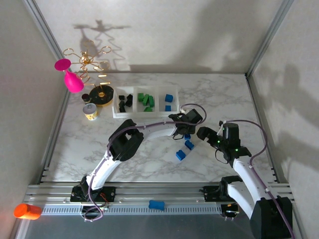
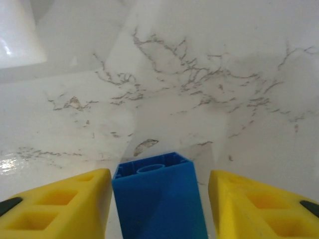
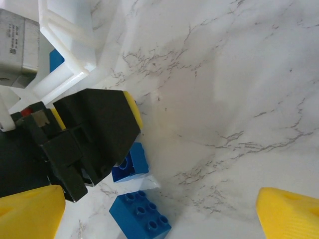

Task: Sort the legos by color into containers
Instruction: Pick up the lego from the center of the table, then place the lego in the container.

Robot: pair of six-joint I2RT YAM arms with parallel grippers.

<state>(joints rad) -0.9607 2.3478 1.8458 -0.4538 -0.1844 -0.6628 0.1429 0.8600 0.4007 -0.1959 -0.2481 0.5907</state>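
Note:
My left gripper stands low over the marble with a blue lego lying on its side between the yellow fingers. The left finger touches it and a narrow gap shows at the right finger. From above, this gripper sits just right of the containers, a clear three-compartment tray holding black, green and blue legos. Two more blue legos lie on the table. My right gripper hovers wide open beside them, nothing between its fingers. The right wrist view shows the same lego under the left gripper, and a studded one.
A black-and-gold disc, a small gold can, a pink glass and a gold wire tree stand at the back left. A light-blue piece rests on the front rail and an orange cylinder at its left end.

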